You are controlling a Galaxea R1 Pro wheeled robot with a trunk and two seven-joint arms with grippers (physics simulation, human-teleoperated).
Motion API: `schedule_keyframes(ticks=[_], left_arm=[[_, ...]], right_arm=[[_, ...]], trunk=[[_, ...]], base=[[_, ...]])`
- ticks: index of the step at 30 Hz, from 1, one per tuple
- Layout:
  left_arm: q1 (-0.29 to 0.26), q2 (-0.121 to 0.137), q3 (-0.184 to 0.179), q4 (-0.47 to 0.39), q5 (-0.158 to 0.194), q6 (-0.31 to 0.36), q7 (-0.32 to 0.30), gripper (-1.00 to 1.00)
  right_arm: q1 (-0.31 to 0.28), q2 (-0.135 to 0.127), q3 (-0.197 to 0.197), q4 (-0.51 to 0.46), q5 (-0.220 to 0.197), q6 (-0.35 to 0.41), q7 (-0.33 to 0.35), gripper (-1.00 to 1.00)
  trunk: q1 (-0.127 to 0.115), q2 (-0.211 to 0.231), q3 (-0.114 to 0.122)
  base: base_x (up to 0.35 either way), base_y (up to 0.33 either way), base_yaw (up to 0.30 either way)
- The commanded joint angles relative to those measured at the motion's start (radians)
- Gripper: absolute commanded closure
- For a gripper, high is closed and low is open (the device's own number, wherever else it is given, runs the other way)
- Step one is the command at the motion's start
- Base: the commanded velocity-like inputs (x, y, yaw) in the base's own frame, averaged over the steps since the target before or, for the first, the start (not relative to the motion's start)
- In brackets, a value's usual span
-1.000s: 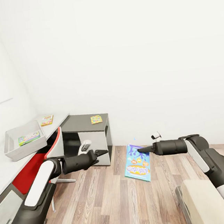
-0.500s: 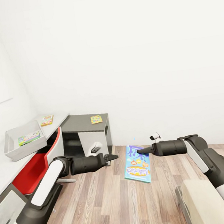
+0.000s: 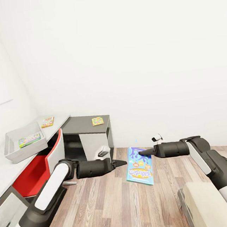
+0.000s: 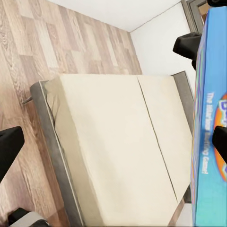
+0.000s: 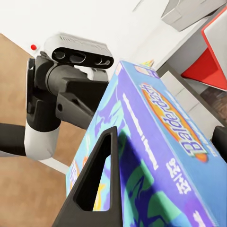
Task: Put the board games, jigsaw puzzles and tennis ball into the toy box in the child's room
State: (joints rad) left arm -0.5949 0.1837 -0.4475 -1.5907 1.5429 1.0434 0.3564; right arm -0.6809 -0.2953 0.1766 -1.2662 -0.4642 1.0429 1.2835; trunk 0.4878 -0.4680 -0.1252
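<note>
Since the earlier frames the left arm has moved rightward, bringing the left gripper (image 3: pixel 120 162) from beside the grey cabinet to just short of the board game (image 3: pixel 139 165); the right arm and the game are unchanged in position.

Bed (image 4: pixel 118 146): beige mattress on a grey frame, on the wood floor (image 3: pixel 121 205); one corner appears at the head view's lower right.

Table (image 3: pixel 2 166): white top along the left wall, carrying the toy box (image 3: pixel 12 154) at its front edge, with a colourful box (image 3: pixel 29 139) inside; a second flat box (image 3: pixel 47 122) lies near the table's far edge.

Grey cabinet (image 3: pixel 85 129): abuts the table's end; a small puzzle (image 3: pixel 97 121) lies on its top near the right edge.

Board game: blue "Balderdash" box, held off the floor, tilted, clamped at its upper edge by the right gripper (image 3: pixel 144 152), whose fingers (image 5: pixel 97 179) press its faces.

Left gripper: jaws spread, fingers (image 4: pixel 9 146) either side of the game's edge, not touching.
</note>
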Motion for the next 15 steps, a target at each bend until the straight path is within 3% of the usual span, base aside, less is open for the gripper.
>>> schedule_keyframes(ticks=[1,15], left_arm=[[-0.003,0.001,-0.006,-0.001,0.013,0.0,0.005,-1.0],[-0.007,0.009,-0.023,-0.003,0.012,0.0,-0.017,-1.0]], right_arm=[[-0.002,-0.001,0.001,0.0,-0.002,0.004,0.002,1.0],[-0.003,-0.002,0.001,0.001,-0.001,0.004,0.002,1.0]], trunk=[[0.001,-0.002,-0.002],[0.001,-0.002,-0.002]], base=[[0.0,0.0,0.0],[0.0,0.0,0.0]])
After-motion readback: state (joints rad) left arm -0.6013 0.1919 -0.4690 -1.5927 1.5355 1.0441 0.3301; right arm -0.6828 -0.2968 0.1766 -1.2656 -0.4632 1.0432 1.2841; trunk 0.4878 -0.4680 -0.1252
